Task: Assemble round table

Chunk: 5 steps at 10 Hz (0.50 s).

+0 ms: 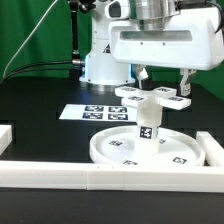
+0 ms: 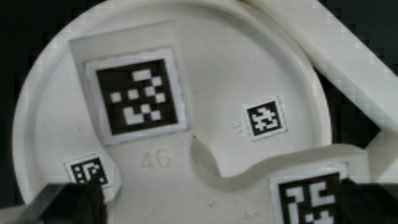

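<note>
In the exterior view the large round disc (image 1: 112, 150) lies flat on the black table. The short thick leg (image 1: 148, 128) stands upright at its middle. The flat cross-shaped piece (image 1: 150, 97) rests on top of the leg. My gripper (image 1: 164, 90) hangs right over the cross, open, with one finger on each side of it. In the wrist view the large round disc (image 2: 178, 150) with its square tags fills most of the picture. The dark fingertips (image 2: 36, 205) show at both edges, with white plastic between them.
The marker board (image 1: 95, 112) lies on the table behind the disc. White border rails run along the front (image 1: 100, 180), at the exterior view's left (image 1: 8, 138) and right (image 1: 215, 150). The arm's white base (image 1: 100, 60) stands at the back.
</note>
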Motion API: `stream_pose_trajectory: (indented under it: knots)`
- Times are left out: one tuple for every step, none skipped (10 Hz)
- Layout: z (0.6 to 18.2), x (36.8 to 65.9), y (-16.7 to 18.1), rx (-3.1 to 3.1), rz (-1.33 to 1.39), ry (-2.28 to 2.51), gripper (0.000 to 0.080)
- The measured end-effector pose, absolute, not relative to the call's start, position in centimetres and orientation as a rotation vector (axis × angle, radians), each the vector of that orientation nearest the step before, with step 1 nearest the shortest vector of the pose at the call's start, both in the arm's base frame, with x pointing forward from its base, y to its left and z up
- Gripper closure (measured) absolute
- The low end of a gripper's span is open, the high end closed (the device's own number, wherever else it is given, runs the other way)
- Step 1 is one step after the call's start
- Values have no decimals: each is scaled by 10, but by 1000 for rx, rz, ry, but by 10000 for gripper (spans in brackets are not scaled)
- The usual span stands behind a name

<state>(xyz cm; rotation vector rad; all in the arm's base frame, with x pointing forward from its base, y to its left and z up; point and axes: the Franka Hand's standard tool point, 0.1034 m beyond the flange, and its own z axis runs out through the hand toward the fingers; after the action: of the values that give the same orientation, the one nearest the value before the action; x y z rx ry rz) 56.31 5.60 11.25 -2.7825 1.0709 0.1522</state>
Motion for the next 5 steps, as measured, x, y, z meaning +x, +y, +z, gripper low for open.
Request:
stream_pose_trajectory:
  knots:
    - [113, 563, 56, -2810, 144, 988, 150]
    - [113, 563, 56, -2829, 138, 924, 150]
    - [114, 564, 56, -2865, 125, 797, 150]
    - [114, 564, 56, -2888, 115, 697, 150]
    - [115, 564, 56, -2897, 110, 653, 150]
